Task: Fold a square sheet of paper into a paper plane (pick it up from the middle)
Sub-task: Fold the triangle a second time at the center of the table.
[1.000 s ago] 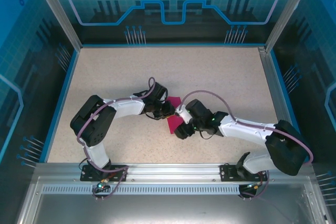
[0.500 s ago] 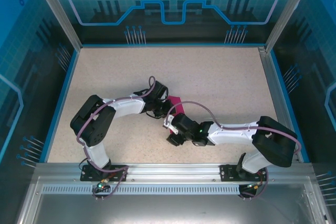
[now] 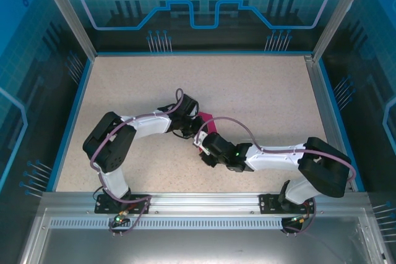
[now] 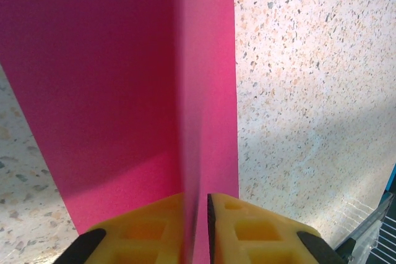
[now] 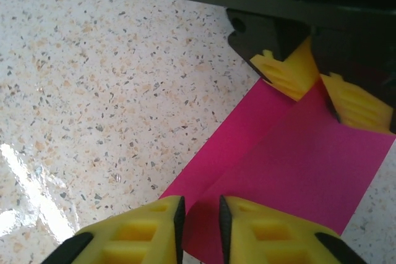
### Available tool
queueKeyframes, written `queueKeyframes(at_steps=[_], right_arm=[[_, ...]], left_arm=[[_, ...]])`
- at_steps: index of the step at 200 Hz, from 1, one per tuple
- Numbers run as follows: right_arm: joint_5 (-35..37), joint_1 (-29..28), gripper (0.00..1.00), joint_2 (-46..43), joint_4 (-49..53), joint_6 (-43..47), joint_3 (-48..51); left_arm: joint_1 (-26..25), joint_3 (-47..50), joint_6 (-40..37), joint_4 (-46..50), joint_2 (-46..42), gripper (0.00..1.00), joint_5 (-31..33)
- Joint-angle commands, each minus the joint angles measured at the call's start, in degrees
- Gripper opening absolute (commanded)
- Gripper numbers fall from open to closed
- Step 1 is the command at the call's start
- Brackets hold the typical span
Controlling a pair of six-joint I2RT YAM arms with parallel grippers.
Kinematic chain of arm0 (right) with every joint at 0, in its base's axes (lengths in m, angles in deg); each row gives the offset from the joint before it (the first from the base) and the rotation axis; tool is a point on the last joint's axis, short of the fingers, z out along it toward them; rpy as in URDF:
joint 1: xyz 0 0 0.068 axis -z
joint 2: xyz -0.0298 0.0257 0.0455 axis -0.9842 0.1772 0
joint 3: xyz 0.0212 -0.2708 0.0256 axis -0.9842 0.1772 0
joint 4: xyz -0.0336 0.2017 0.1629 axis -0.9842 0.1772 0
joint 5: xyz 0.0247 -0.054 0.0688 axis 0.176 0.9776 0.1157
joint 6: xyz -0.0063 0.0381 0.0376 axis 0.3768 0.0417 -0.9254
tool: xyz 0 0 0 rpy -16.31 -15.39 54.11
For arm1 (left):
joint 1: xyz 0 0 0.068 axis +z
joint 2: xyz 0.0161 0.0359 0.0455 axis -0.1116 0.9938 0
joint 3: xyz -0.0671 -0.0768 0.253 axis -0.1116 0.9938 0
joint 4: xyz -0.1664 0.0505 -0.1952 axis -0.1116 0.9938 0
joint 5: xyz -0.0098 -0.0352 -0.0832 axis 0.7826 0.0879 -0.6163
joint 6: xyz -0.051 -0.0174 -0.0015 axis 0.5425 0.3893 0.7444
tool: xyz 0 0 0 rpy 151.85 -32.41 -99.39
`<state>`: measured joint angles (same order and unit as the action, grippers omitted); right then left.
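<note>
Right end effector (image 5: pixel 200 207) closing on the paper plane's (image 5: pixel 297 159) near end, left end effector (image 4: pixel 197 205) clamped on the far end — only the left holds it so far.

Magenta-pink paper plane (image 5: pixel 297 165), yellow right tool fingers (image 5: pixel 142 233), beige speckled table (image 5: pixel 93 60).

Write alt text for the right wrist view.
Pink creased paper is pinched at one end: the right jaws are closing on its near edge and the left jaws grip its far end. A speckled table lies beneath.
</note>
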<state>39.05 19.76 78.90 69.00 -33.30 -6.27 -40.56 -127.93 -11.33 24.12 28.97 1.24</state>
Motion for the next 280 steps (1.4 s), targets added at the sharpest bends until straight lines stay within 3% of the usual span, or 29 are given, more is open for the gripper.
queueKeyframes(at_steps=[1, 52, 95, 140, 161, 184, 239, 280], right_arm=[[-0.4, 1.3, 0.20, -2.2, -0.5, -1.6, 1.1], [-3.7, 3.1, 0.01, -3.9, 0.3, -3.2, 1.1], [-7.3, 4.0, 0.01, -2.6, 1.0, -9.5, -1.2], [-6.2, 5.1, 0.01, 0.5, 4.5, -25.8, -6.8], [-9.1, 5.5, 0.01, 1.1, 2.6, -33.1, -7.7], [-7.7, 5.6, 0.01, 1.0, 3.1, -38.2, -8.1], [3.2, 6.4, 0.01, -5.1, 16.5, -37.3, -11.0], [4.8, 4.6, 0.01, -10.3, 17.5, -42.8, -8.2]], left_arm=[[-0.3, -1.3, -0.2, 2.0, -0.1, 0.19, -0.1], [-0.2, -1.7, -0.7, 4.5, -2.5, 0.27, 2.8], [0.6, -0.3, -0.3, 9.6, -8.8, 0.56, 10.7], [2.7, 4.2, 0.7, 13.4, -17.3, 0.66, 17.3], [3.5, 6.4, 0.5, 13.4, -20.1, 0.66, 17.6], [3.7, 8.0, 0.3, 13.3, -21.7, 0.59, 17.0], [3.6, 10.5, 0.1, 10.6, -23.1, 0.49, 13.3], [2.1, 10.1, -0.1, 8.7, -21.1, 0.46, 10.5]])
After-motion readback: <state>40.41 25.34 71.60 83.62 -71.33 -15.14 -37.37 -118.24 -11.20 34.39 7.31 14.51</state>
